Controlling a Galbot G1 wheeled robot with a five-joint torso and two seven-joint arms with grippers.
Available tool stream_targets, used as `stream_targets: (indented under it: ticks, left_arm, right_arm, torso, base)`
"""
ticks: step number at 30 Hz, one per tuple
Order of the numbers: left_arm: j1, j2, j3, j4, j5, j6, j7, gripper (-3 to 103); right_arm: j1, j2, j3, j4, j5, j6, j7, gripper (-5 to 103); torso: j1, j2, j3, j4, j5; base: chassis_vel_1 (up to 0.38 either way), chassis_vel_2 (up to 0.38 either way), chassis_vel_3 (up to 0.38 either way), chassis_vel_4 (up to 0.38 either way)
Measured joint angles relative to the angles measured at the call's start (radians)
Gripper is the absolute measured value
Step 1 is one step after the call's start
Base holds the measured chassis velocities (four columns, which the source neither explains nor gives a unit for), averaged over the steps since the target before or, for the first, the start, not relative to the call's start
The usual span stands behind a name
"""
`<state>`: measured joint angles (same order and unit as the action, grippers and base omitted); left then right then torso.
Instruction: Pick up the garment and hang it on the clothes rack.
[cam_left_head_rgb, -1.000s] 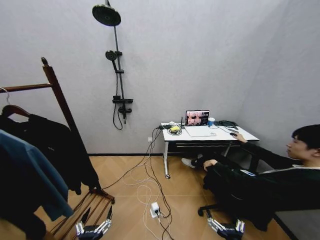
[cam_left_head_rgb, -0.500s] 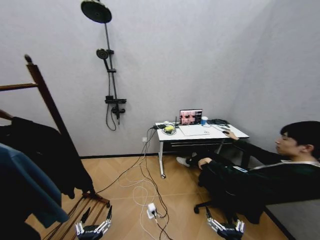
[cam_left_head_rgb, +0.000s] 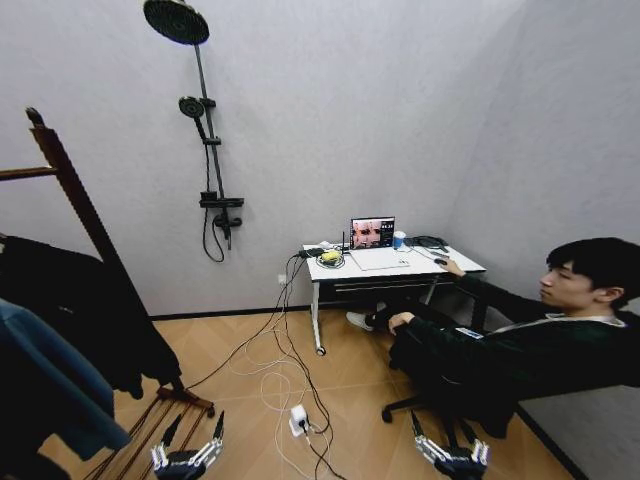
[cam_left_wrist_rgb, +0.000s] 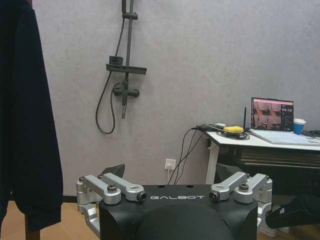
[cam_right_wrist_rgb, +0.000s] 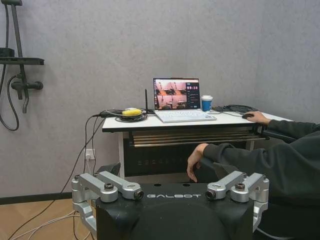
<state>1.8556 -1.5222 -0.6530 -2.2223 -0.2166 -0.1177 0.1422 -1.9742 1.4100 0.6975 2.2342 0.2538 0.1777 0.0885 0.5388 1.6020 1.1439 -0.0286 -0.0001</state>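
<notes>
On the clothes rack (cam_left_head_rgb: 70, 190) | garment (cam_left_head_rgb: 85, 305) hangs lengthwise downward; left gripper (cam_left_head_rgb: 186, 458), right gripper (cam_left_head_rgb: 452, 456) spread, empty

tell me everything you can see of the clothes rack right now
The clothes rack stands at the head view's left edge: dark reddish-brown wood, one slanting post topped by a ball finial, a horizontal bar running off frame, and a slatted base shelf on the wooden floor. A black coat hangs against the post, with a blue garment in front of it. Neither gripper touches it.

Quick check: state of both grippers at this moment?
Left gripper: open, holding nothing, low in the head view.
Right gripper: open, holding nothing, low too.
</notes>
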Motion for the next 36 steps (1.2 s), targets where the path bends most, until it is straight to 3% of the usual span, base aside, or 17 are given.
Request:
stream_targets:
  ticks: [20, 21, 22, 28, 29, 32, 35, 36]
  left_arm:
    - [0.0, 0.0, 0.0, 0.0, 0.0, 0.0, 0.0, 100]
    - [0.0, 0.0, 0.0, 0.0, 0.0, 0.0, 0.0, 100]
    - [0.0, 0.0, 0.0, 0.0, 0.0, 0.0, 0.0, 100]
    - [0.0, 0.0, 0.0, 0.0, 0.0, 0.0, 0.001, 100]
    - [0.0, 0.0, 0.0, 0.0, 0.0, 0.0, 0.0, 100]
    - [0.0, 0.0, 0.0, 0.0, 0.0, 0.0, 0.0, 100]
    - [0.0, 0.0, 0.0, 0.0, 0.0, 0.0, 0.0, 100]
    - [0.0, 0.0, 0.0, 0.0, 0.0, 0.0, 0.0, 100]
  right_arm:
    - [0.0, 0.0, 0.0, 0.0, 0.0, 0.0, 0.0, 100]
    - [0.0, 0.0, 0.0, 0.0, 0.0, 0.0, 0.0, 100]
    - [0.0, 0.0, 0.0, 0.0, 0.0, 0.0, 0.0, 100]
    - [0.0, 0.0, 0.0, 0.0, 0.0, 0.0, 0.0, 100]
    - [0.0, 0.0, 0.0, 0.0, 0.0, 0.0, 0.0, 100]
    - [0.0, 0.0, 0.0, 0.0, 0.0, 0.0, 0.0, 100]
    - [0.0, 0.0, 0.0, 0.0, 0.0, 0.0, 0.0, 100]
    - [0.0, 0.0, 0.0, 0.0, 0.0, 0.0, 0.0, 100]
  torso:
    - [0.0, 0.0, 0.0, -0.0002, 0.0007]
    - [-0.001, 0.0, 0.0, 0.0, -0.0011]
    - [-0.001, 0.0, 0.0, -0.0001, 0.0006]
    - [-0.001, 0.001, 0.0, -0.0002, -0.0009]
    - [-0.001, 0.0, 0.0, -0.0002, 0.0007]
    - [-0.001, 0.001, 0.0, -0.0003, -0.0006]
    - [0.0, 0.0, 0.0, -0.0001, 0.0009]
    - [0.0, 0.0, 0.0, 0.0, -0.001]
  base:
    - [0.253, -0.252, -0.25, 0.257]
    - [0.349, -0.346, -0.357, 0.378]
    - [0.391, -0.352, -0.39, 0.357]
    - [0.362, -0.391, -0.372, 0.359]
    - [0.364, -0.351, -0.369, 0.328]
    - [0.346, -0.341, -0.361, 0.352]
    - [0.349, -0.337, -0.339, 0.342]
    - [0.309, -0.381, -0.314, 0.361]
